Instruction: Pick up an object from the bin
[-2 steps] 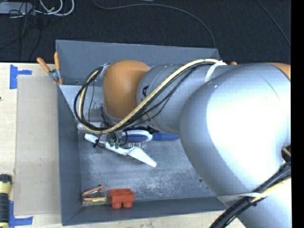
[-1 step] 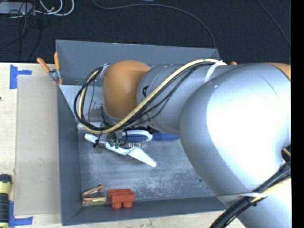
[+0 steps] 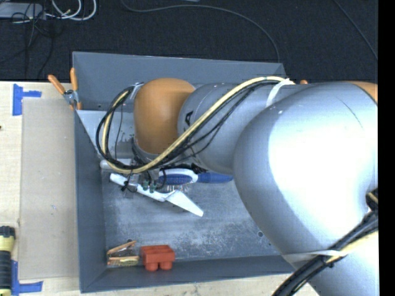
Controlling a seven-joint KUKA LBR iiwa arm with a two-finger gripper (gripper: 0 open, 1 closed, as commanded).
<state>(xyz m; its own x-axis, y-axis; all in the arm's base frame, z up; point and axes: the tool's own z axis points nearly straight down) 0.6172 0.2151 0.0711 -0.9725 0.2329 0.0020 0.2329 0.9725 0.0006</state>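
Beneath the orange cover (image 3: 162, 113), white and blue pieces (image 3: 184, 202); red block (image 3: 157, 256) well apart; tool (image 3: 143, 181) state unclear.

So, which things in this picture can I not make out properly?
1. Camera view: the white pointed piece and blue thing mid-bin run under the orange cover; their kind is hidden.
2. Camera view: the arm covers the right half of the bin; whatever lies there is hidden.
3. Camera view: the tan clip-like thing beside the red block is too small to name.
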